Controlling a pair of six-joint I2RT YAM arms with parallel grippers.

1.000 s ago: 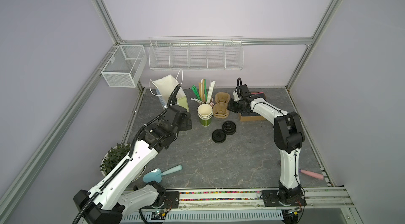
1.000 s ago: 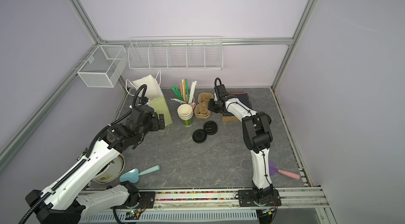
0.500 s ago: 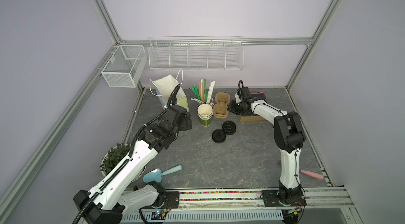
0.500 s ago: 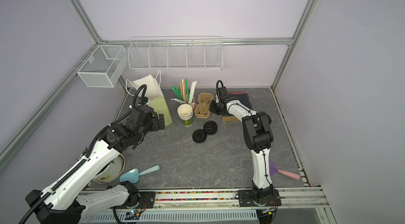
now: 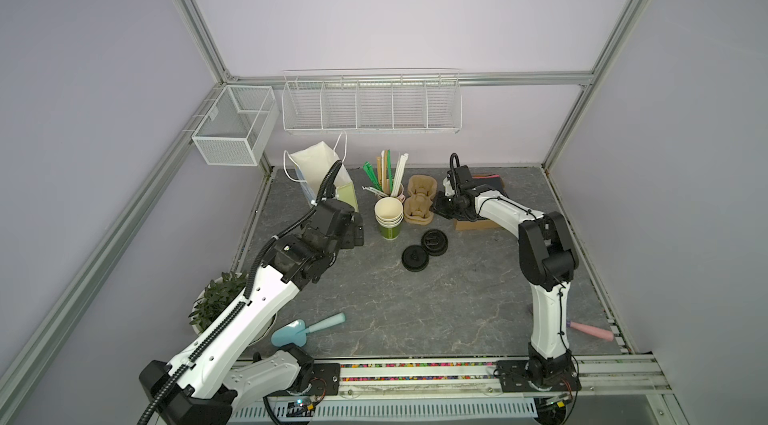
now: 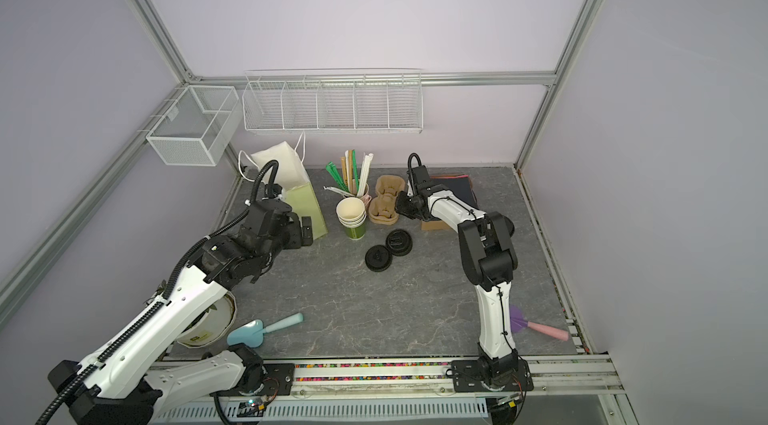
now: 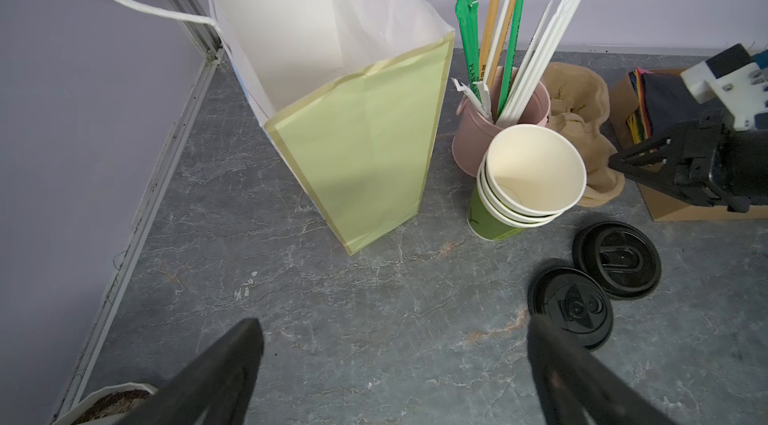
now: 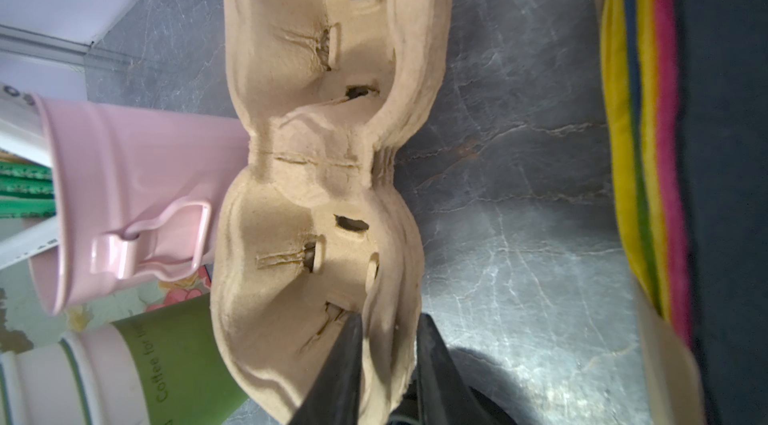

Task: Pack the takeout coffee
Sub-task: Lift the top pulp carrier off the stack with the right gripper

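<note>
The coffee's place cannot be told. Lidless cups [image 5: 389,213], green outside, cream inside, marked "Coffee for", are stacked mid-rear on the desk [image 5: 415,310]. Left gripper [image 7: 392,321] is spread; right gripper [image 8: 390,319] is part open around the carrier's edge.

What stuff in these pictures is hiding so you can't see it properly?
- Inside the white-and-green paper bag: own walls hide it in both top views; left wrist view cuts off its top.
- Leafy green potted plant: left arm covers most, top right view.
- Right pincer on brown pulp cup tray, right wrist view: squeezing or just straddling, unclear.
</note>
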